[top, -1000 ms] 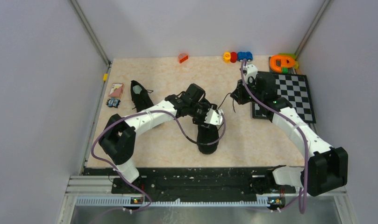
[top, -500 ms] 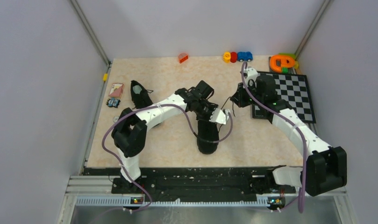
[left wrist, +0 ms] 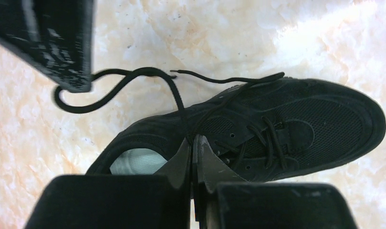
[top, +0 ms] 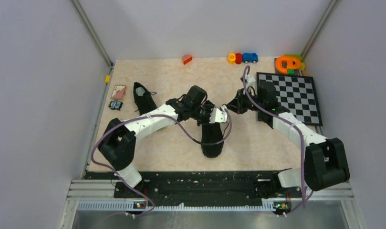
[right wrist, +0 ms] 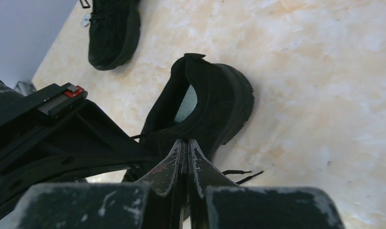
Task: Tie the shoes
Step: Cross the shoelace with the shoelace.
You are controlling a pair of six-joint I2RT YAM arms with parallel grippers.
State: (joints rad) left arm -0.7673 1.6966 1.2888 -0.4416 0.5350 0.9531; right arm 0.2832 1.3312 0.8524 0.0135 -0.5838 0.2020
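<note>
One black shoe [top: 212, 143] lies mid-table with its toe toward the arms, and its laces are untied. The other shoe [top: 143, 98] sits at the left. My left gripper [top: 222, 116] hovers over the near shoe's heel end. In the left wrist view it [left wrist: 193, 139] is shut on a thin black lace [left wrist: 179, 102] rising from the shoe [left wrist: 300, 129]. That lace curls in a loop up to my right gripper [left wrist: 62, 43]. My right gripper [top: 230, 107] is close beside the left one, its jaws [right wrist: 185, 141] pressed shut on the lace. Lace tips [right wrist: 238, 171] poke out beside its fingers.
A checkerboard [top: 291, 95] lies at the right, under the right arm. Small toys line the back edge: an orange block [top: 187, 59], little cars [top: 242, 57] and an orange-green toy [top: 288, 63]. A card [top: 118, 91] and a small trinket [top: 116, 105] sit at the left.
My left gripper has closed on the lace and drawn back slightly toward the shoe's heel. My right gripper has moved left and nearer, closing the gap to the left one.
</note>
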